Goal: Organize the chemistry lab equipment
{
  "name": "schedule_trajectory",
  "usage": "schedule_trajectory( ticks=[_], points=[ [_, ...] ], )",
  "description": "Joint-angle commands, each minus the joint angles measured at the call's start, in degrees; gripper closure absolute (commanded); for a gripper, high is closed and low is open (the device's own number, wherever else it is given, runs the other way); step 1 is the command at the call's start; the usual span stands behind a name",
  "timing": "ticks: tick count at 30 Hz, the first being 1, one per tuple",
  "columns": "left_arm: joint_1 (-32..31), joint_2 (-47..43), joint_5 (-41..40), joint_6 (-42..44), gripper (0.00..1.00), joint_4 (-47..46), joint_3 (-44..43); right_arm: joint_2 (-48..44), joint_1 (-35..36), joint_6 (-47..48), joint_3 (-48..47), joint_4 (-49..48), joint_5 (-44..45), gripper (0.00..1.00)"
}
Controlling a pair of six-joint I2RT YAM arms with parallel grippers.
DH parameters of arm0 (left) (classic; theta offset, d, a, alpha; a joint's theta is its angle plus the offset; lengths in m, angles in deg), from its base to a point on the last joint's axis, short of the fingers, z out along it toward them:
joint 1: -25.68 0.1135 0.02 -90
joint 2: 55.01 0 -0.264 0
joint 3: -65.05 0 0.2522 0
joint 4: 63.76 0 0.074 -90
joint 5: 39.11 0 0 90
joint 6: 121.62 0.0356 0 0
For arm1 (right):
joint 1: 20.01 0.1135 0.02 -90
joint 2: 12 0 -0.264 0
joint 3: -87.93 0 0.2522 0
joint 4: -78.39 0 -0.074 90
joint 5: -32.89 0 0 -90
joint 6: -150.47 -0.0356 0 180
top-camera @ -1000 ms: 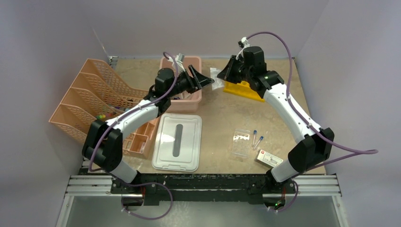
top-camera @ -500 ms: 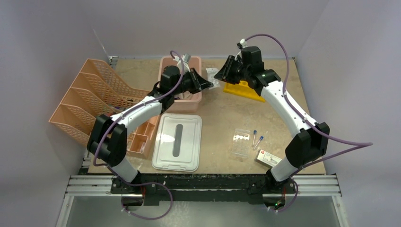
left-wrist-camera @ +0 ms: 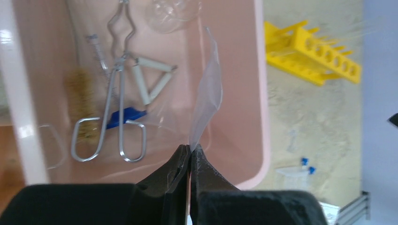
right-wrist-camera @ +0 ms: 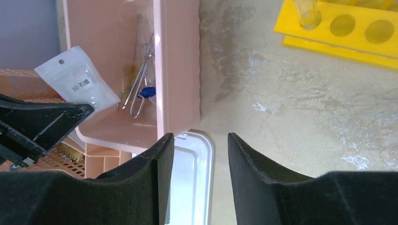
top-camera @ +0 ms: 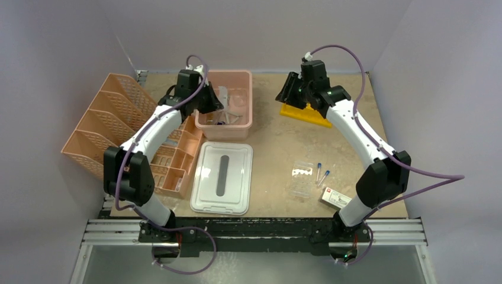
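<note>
My left gripper (left-wrist-camera: 190, 149) is shut on the lower edge of a small clear packet (left-wrist-camera: 206, 103) and holds it upright over the pink tub (left-wrist-camera: 260, 93). From the right wrist, the same packet (right-wrist-camera: 77, 84) shows a printed label, pinched by the left fingers (right-wrist-camera: 42, 122). In the tub lie wire metal tongs (left-wrist-camera: 119, 108), a brush (left-wrist-camera: 82, 101), a white triangle (left-wrist-camera: 150, 79) and a round clear dish (left-wrist-camera: 171, 11). My right gripper (right-wrist-camera: 200, 138) stands open and empty beside the tub, near the yellow rack (top-camera: 305, 112). A glass tube (right-wrist-camera: 307, 11) stands in the rack.
The white lid (top-camera: 224, 177) lies in front of the tub. The peach mesh organizer (top-camera: 112, 124) fills the left side. Two blue-capped vials (top-camera: 322, 173), a clear packet (top-camera: 302, 177) and a small labelled box (top-camera: 337, 197) lie at the right front.
The left gripper shut on the packet held by the right gripper, and the right gripper opened. The left arm then swung left, carrying the packet over the tub.
</note>
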Motion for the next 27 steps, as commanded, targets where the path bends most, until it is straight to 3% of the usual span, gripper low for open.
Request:
schedule_trajectory(
  ticks=[1,5,14,24,27],
  points=[
    [-0.3,1.8,-5.7,9.9,1.00,15.0,-7.0,-2.0,-0.3,0.7,0.8,0.6,1.8,0.52],
    [-0.3,8.0,-7.2,11.8,1.00,20.4,-10.4,-1.7,-0.5,0.8,1.5,1.2,1.9,0.52],
    [-0.3,14.9,-14.3,12.3,0.92,21.1,-13.8,-3.4,-0.8,1.7,5.3,3.3,5.6,0.52],
    [-2.5,10.3,-16.0,14.6,0.71,23.3,-19.1,-9.4,-0.9,2.4,17.7,10.9,13.9,0.51],
    [-3.8,7.0,-15.9,14.5,0.64,22.0,-19.2,-11.6,-1.2,0.7,21.5,13.6,16.7,0.47]
  ],
)
